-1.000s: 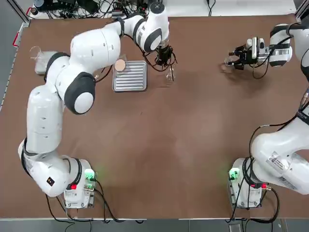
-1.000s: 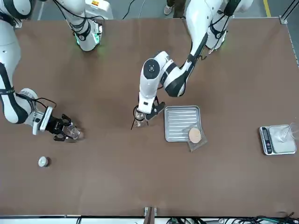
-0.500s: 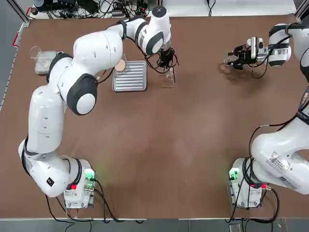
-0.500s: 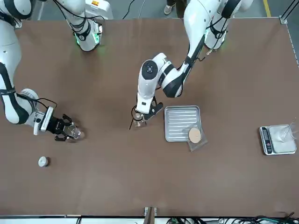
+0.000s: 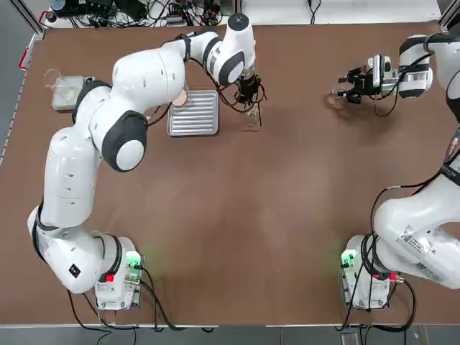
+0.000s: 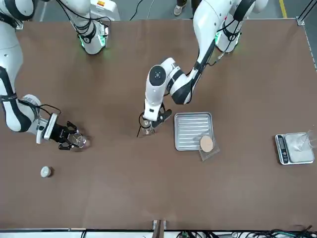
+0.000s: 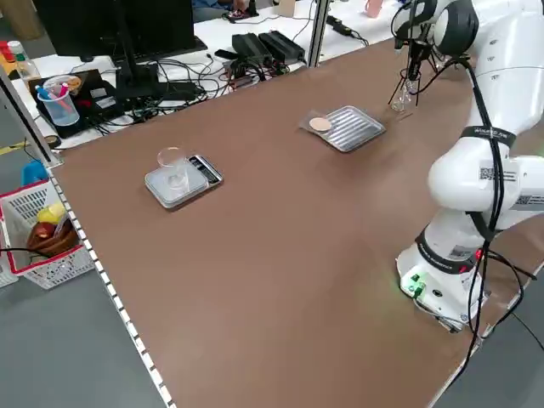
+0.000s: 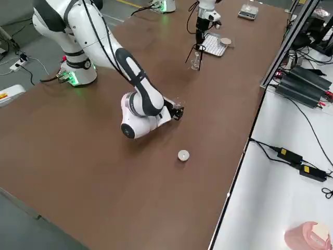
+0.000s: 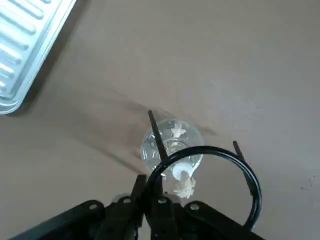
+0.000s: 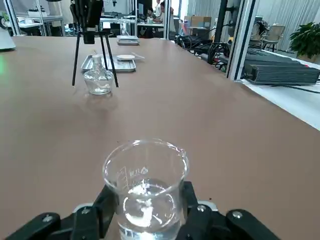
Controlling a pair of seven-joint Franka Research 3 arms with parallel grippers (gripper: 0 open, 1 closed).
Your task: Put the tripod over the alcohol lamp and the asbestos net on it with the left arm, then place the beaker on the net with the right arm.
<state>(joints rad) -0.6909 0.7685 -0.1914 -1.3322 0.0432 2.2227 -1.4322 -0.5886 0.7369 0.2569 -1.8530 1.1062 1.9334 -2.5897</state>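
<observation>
My left gripper point(image 5: 248, 92) is shut on the ring of the black wire tripod point(image 9: 206, 180) and holds it upright over the clear alcohol lamp point(image 9: 171, 144). The legs straddle the lamp point(image 10: 98, 80); whether the feet touch the table I cannot tell. The asbestos net point(image 6: 205, 145), with its tan disc, lies at a corner of the ribbed tray. Far to the right, my right gripper point(image 5: 343, 88) is shut on the clear beaker point(image 10: 145, 187), low over the table.
The ribbed silver tray point(image 5: 195, 115) lies just left of the lamp. A scale with a clear dish point(image 5: 65, 90) sits at the far left. A small round white cap lies beyond the right gripper. Cables line the far edge.
My left gripper has crept a little to the right with the tripod, bringing its ring more over the lamp. The right gripper and beaker have hardly moved.
</observation>
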